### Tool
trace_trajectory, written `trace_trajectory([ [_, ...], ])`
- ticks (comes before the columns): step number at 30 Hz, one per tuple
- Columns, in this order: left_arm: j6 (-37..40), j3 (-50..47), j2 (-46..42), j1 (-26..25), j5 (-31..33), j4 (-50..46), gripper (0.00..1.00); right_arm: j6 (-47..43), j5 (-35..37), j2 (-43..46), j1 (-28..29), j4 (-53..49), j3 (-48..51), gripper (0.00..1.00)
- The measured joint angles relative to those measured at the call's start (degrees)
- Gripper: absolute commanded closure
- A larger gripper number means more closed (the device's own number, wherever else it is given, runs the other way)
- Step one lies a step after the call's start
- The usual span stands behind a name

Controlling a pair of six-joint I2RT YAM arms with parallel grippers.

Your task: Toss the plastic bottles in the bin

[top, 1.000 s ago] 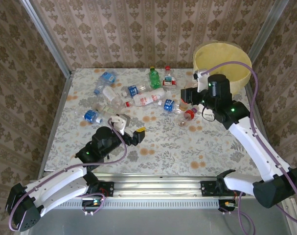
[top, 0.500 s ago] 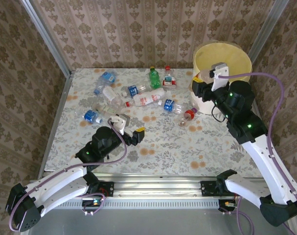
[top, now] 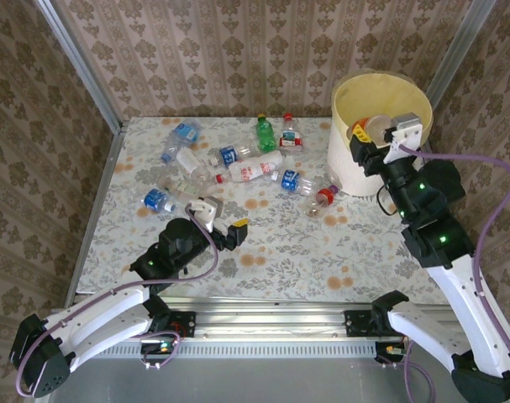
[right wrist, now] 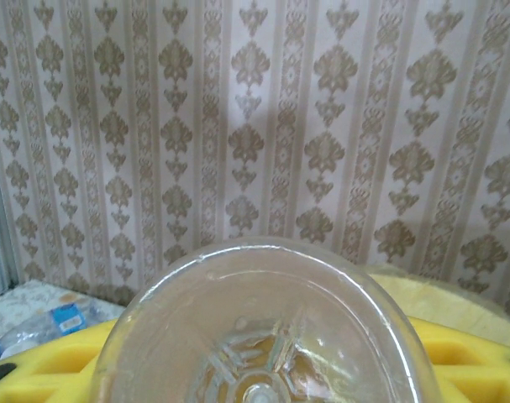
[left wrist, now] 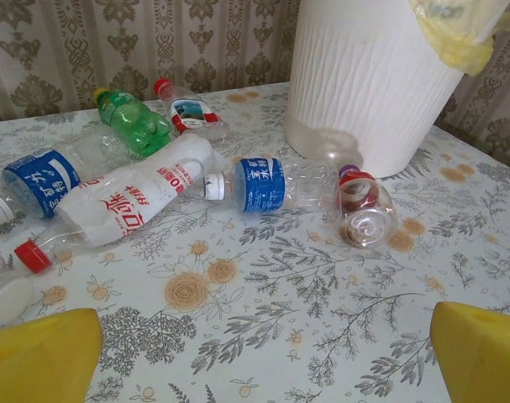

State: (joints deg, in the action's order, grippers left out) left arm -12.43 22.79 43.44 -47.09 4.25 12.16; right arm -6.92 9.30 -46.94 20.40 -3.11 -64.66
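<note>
My right gripper (top: 365,138) is shut on a clear plastic bottle (top: 369,126) and holds it over the open top of the bin (top: 345,168), a white bucket with a yellow liner. In the right wrist view the bottle's base (right wrist: 263,327) sits between my yellow fingers (right wrist: 44,365). Several plastic bottles lie on the table: a green one (top: 265,134), one with a white and red label (top: 253,170), a blue-labelled one (top: 292,180) and a purple-capped clear one (top: 322,199) by the bin's foot. My left gripper (top: 236,227) is open, over the table, short of the pile.
The flowered tablecloth (top: 305,252) is bare in front of the pile. In the left wrist view the bin's ribbed wall (left wrist: 364,84) stands at the back right, with the purple-capped bottle (left wrist: 364,210) lying by its foot. Patterned walls close the back and sides.
The right arm has lifted its bottle from beside the bin's wall up and to the right, over the bin's rim. The left arm and the bottles on the table have not moved.
</note>
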Motion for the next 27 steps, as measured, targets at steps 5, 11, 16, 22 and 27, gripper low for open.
trace_trajectory([
  [5, -0.68, -0.59, 0.00, 0.31, 0.15, 0.74, 0.00, -2.19, 1.05, 2.82, 0.11, 3.87, 1.68, 0.90],
  [11, -1.49, -1.44, 0.46, 0.37, 0.22, 1.49, 0.00, -5.38, 0.98, 3.98, 0.17, 7.43, 1.75, 0.90],
  [16, -2.43, -2.36, 1.05, 0.37, 0.15, 3.82, 0.00, -8.33, 0.96, 4.26, 0.44, 10.64, 1.75, 0.94],
  [22, -3.10, -2.54, 3.19, 0.37, 0.07, 5.86, 0.00, -11.93, 0.37, 4.90, 0.66, 15.10, 2.43, 0.95],
  [27, -3.52, -2.54, 4.11, 0.68, 0.02, 7.26, 0.00, -14.40, -0.79, 5.97, 0.72, 19.34, 3.56, 0.95],
])
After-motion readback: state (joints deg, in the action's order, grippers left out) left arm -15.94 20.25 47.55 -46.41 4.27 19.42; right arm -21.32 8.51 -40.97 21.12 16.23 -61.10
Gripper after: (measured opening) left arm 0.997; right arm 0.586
